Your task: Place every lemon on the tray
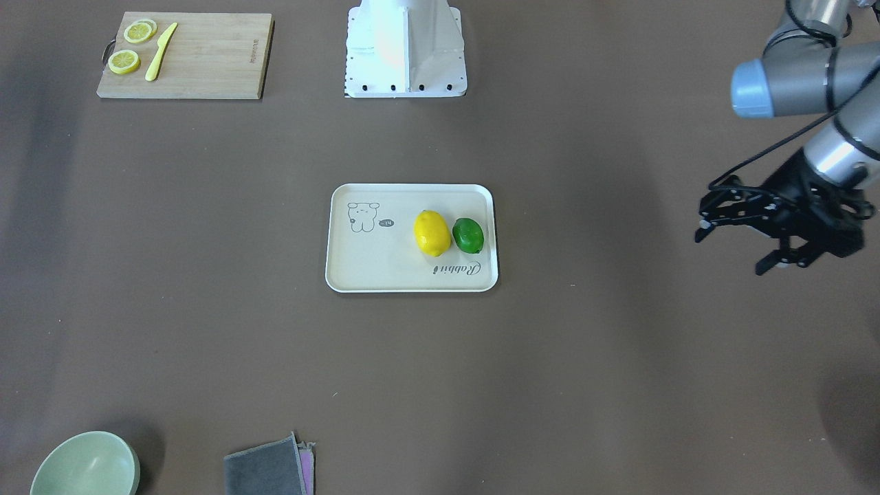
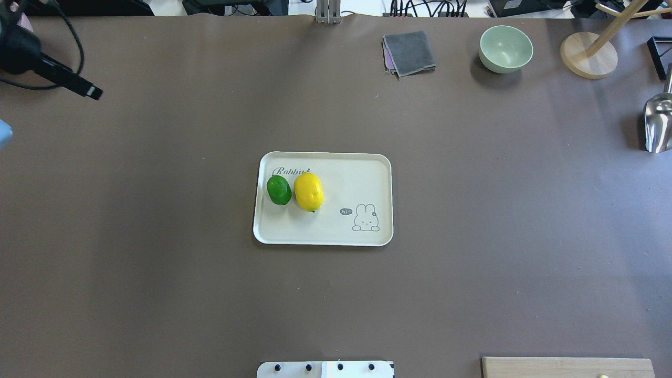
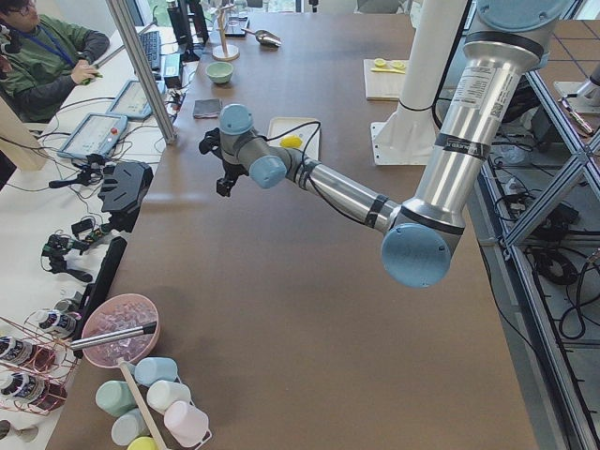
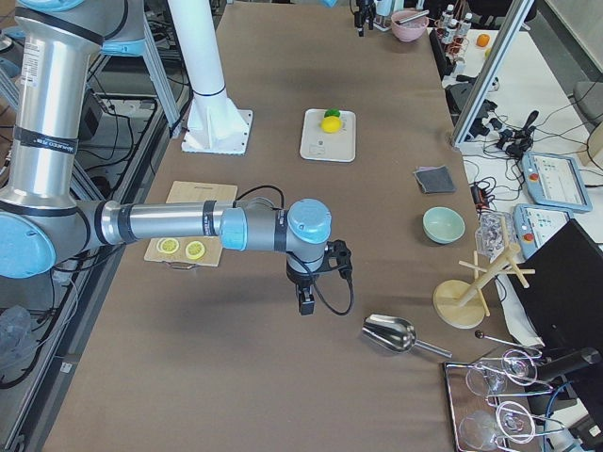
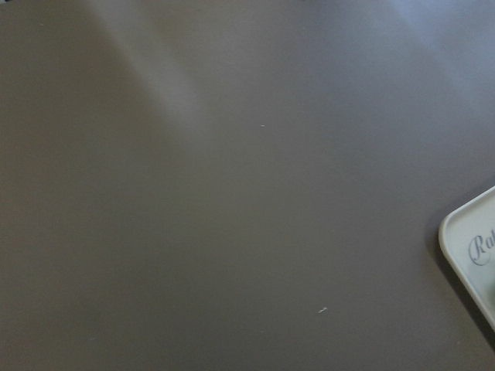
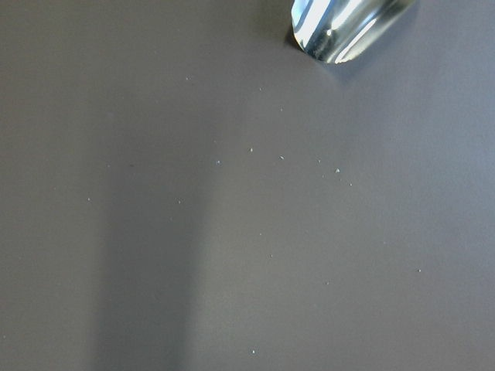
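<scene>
The cream tray (image 1: 371, 265) lies at the table's middle, also in the overhead view (image 2: 352, 176). The yellow lemon (image 1: 432, 234) (image 2: 308, 191) and the green lemon (image 1: 468, 236) (image 2: 279, 190) lie side by side on it, near the "Rabbit" script. My left gripper (image 1: 732, 251) is open and empty, raised above the table well off to the tray's side; the left wrist view shows only the tray's corner (image 5: 472, 255). My right gripper (image 4: 306, 301) shows only in the exterior right view, near the metal scoop (image 4: 391, 332); it is open.
A wooden cutting board (image 1: 206, 58) with lemon slices (image 1: 124, 62) and a yellow knife (image 1: 160, 51) lies near the robot base (image 1: 405, 69). A green bowl (image 2: 505, 48), a grey cloth (image 2: 409, 52), a wooden stand (image 2: 588, 55) and the scoop (image 2: 657, 123) are on the far side.
</scene>
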